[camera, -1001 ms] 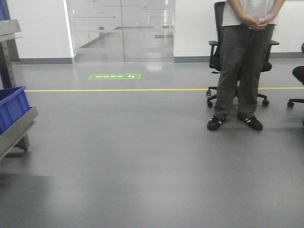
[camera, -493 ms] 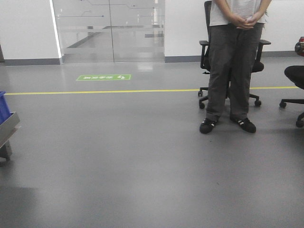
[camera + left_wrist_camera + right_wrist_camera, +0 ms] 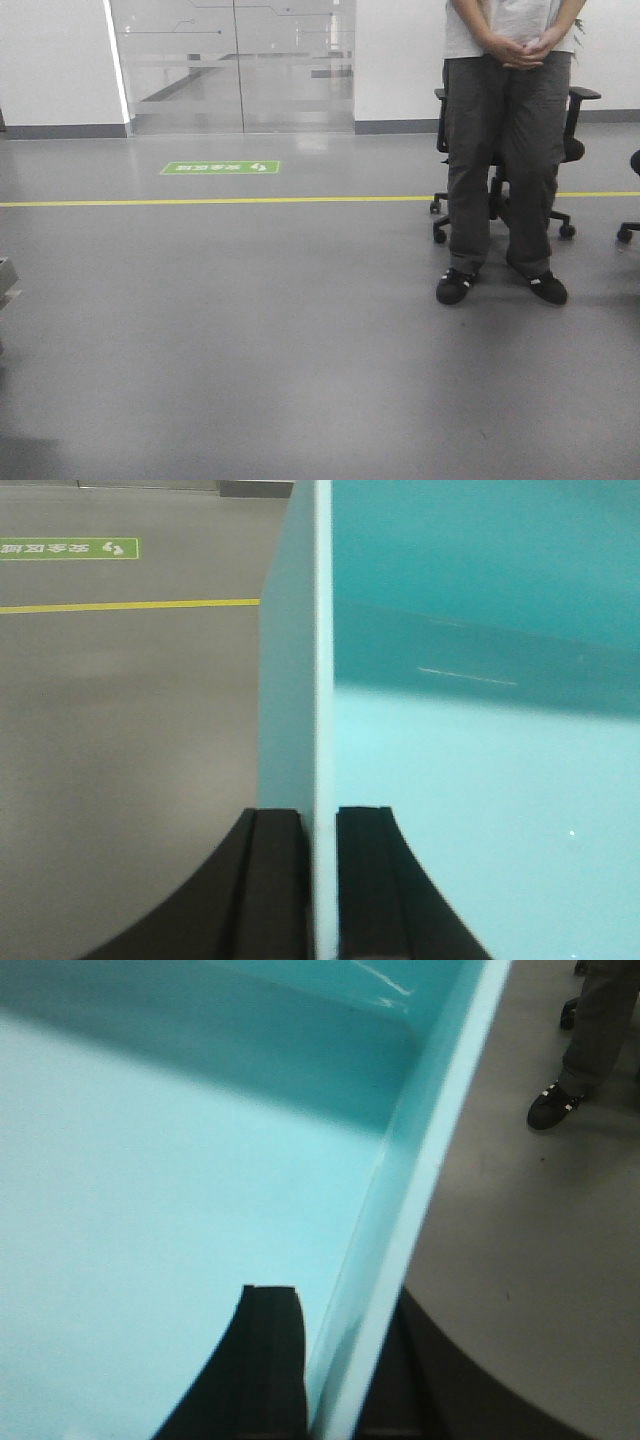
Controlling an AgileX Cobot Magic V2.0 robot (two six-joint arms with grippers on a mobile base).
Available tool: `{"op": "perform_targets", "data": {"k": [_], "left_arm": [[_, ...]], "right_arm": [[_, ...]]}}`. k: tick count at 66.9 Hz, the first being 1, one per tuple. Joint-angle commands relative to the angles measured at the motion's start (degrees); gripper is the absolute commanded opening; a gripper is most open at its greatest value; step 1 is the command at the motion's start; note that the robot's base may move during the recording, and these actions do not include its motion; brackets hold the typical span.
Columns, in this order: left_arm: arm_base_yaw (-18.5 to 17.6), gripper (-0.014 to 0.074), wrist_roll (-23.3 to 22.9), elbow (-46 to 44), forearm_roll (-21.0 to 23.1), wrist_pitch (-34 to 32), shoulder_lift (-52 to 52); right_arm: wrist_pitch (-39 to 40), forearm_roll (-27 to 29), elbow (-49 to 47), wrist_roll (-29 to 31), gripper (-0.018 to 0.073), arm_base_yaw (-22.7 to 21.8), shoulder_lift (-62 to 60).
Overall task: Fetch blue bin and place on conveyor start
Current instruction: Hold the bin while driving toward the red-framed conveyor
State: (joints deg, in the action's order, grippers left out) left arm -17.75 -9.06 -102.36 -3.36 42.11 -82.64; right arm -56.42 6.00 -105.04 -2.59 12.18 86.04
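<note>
The blue bin [image 3: 480, 730], a light turquoise smooth tub, fills both wrist views and is held above the grey floor. My left gripper [image 3: 318, 820] is shut on its left wall, one black finger outside and one inside. My right gripper [image 3: 340, 1310] is shut on the bin's right wall [image 3: 420, 1170], one finger inside and one outside under the rim. The bin is empty. The conveyor start is out of view. Neither gripper nor the bin shows in the front view.
A person [image 3: 505, 150] in grey trousers stands ahead at the right before a black office chair [image 3: 575, 150]. A yellow floor line [image 3: 220, 201] and a green floor sign [image 3: 220, 167] lie ahead of glass doors [image 3: 235, 65]. A steel shelf corner [image 3: 6, 278] shows at the left edge.
The view has swung right: the steel shelf with its dark blue bin has slid out at the left. The person now stands closer and lower in the front view.
</note>
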Motion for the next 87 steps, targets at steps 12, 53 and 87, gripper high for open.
{"op": "perform_targets", "data": {"k": [12, 53, 87], "left_arm": [[-0.2, -0.0111, -0.6, -0.6, 2.5, -4.2, 0.7], [-0.2, -0.0111, -0.6, -0.6, 2.5, -4.2, 0.7], [-0.2, -0.0111, -0.6, -0.6, 2.5, -4.2, 0.7]], "right_arm": [[3.6, 0.3, -0.5, 1.5, -0.0151, -0.1, -0.5], [6.0, 0.3, -0.5, 1.5, -0.0151, -0.1, -0.5], [7.9, 0.3, -0.5, 1.5, -0.0151, -0.1, -0.5]]}}
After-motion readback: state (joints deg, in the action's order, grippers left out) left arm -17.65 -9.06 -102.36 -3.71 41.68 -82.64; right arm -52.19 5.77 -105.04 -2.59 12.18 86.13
